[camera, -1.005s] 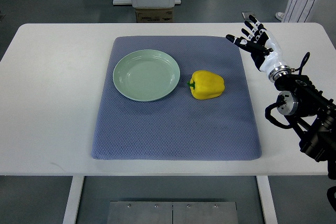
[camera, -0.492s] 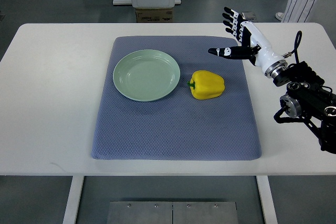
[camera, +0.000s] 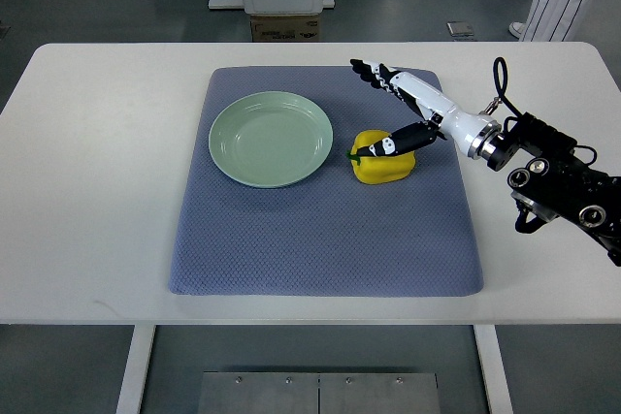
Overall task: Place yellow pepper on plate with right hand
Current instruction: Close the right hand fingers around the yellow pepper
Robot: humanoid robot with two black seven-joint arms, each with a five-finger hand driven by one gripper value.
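Near the mat's (camera: pixel 320 239) centre, yellow pepper (camera: pixel 383 158) lies just right of the plate (camera: pixel 271 139), stem toward it. Right hand (camera: pixel 403 109) hovers over the pepper, fingers spread, thumb across its top, not closed. Plate lies leftward.

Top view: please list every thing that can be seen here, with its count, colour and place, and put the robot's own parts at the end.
Table: one, white, fills most of the picture.
Mat: one, blue-grey, lies in the middle of the table.
Plate: one, pale green, empty, on the mat's far left part.
Yellow pepper: one, yellow with a green stem, on the mat just right of the plate, not touching it.
Cardboard box: one, brown, on the floor behind the table.
Right hand: one, white and black, fingers spread over the pepper, thumb across its top; no grasp closed yet.
Left hand: not in view.
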